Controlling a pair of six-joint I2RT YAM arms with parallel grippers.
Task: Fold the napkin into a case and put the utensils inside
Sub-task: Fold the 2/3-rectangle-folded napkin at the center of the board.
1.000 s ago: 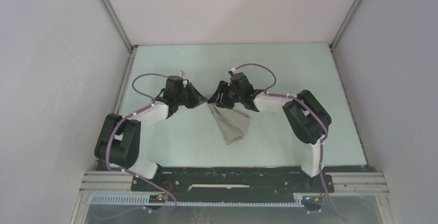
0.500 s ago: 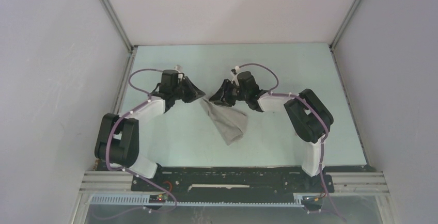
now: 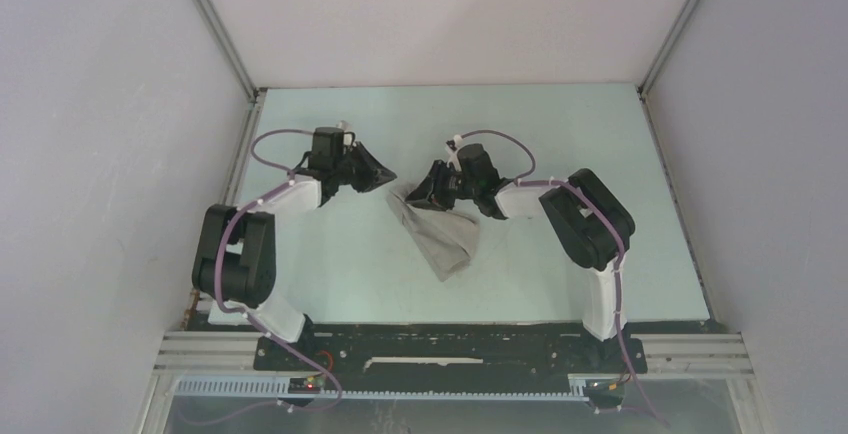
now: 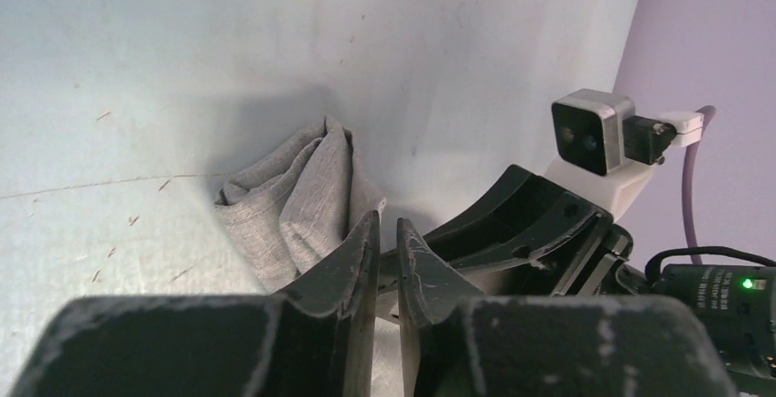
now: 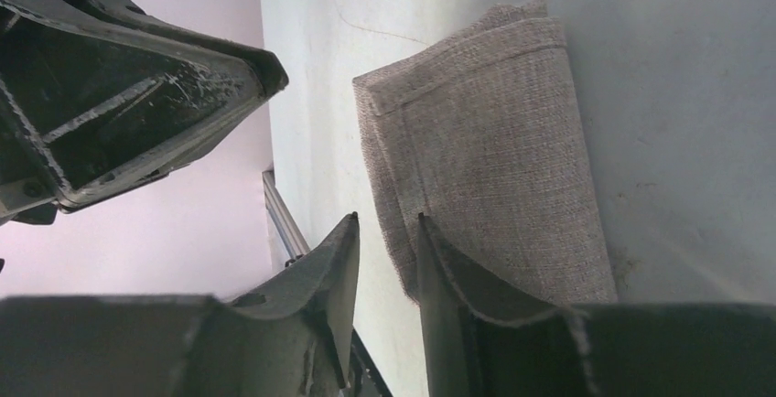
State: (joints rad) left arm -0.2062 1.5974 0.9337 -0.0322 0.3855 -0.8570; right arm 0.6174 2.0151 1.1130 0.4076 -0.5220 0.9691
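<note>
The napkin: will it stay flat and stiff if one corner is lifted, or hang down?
Probably floppy: the napkin bunches into soft folds near the left pincer. Likely light, since it is thin woven cloth. Pushed, it would likely wrinkle.

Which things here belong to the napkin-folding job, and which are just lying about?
Job: napkin, folded over on the table; left pincer; right pincer; utensils not in view.
Lying about: no stray items seen, only the table itself.
</note>
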